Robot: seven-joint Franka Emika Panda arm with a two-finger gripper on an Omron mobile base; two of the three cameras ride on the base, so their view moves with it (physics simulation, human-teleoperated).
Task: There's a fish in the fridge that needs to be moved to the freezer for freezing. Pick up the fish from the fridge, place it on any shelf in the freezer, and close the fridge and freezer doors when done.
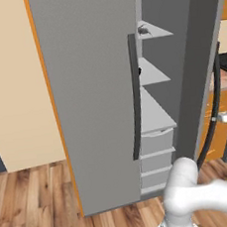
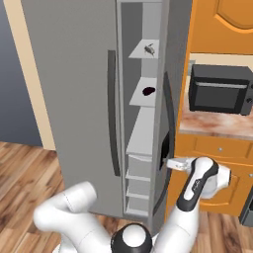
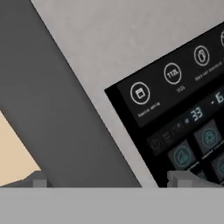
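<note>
The fish [image 2: 149, 48] lies on the freezer's top shelf [image 2: 142, 53], far above the open hand [image 2: 168, 163].

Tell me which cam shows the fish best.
Right base view: the fish lies in plain sight on the top freezer shelf. The left base view shows it smaller, partly behind the door edge. The hand view faces a door's black panel instead.

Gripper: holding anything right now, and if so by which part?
Nothing held. The gripper is open, fingertips apart at the freezer door's handle. The fish lies on a freezer shelf.
</note>
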